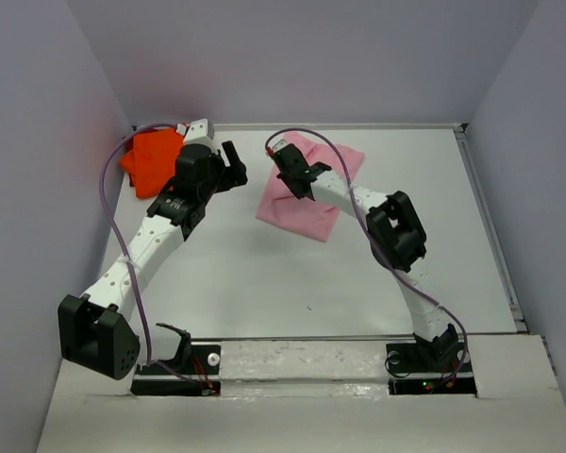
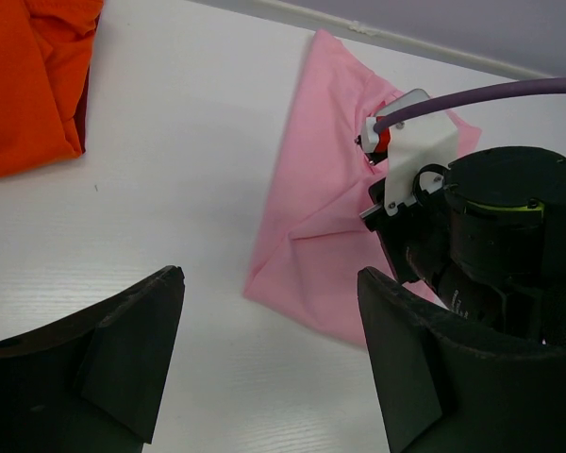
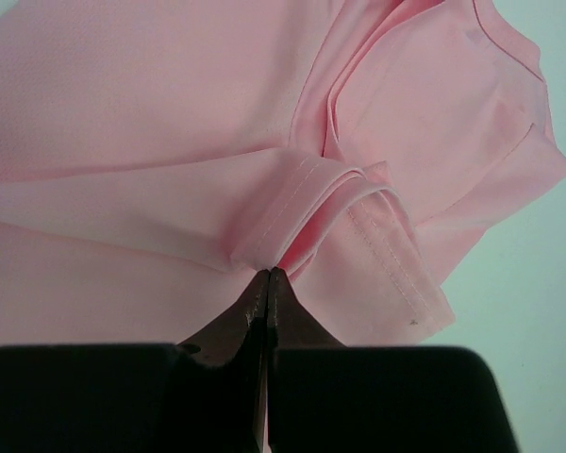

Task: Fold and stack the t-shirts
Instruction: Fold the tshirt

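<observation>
Left gripper (image 2: 269, 278) hangs open, empty, left of centre. Right gripper (image 3: 267, 278) pinches a hem fold of the pink shirt (image 1: 307, 212), upper centre, only part folded. Orange shirt (image 1: 151, 156) lies folded upper left; stacking not yet done.

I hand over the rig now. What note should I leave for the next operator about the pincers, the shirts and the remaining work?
Left pincer: open, empty, hovering between the two shirts.
Right pincer: shut on a fold of the pink shirt.
Pink shirt: far centre of the table, only partly folded.
Orange shirt: folded in the far left corner.
Done: no stack yet.
Left: finish the pink fold, stack them.
</observation>
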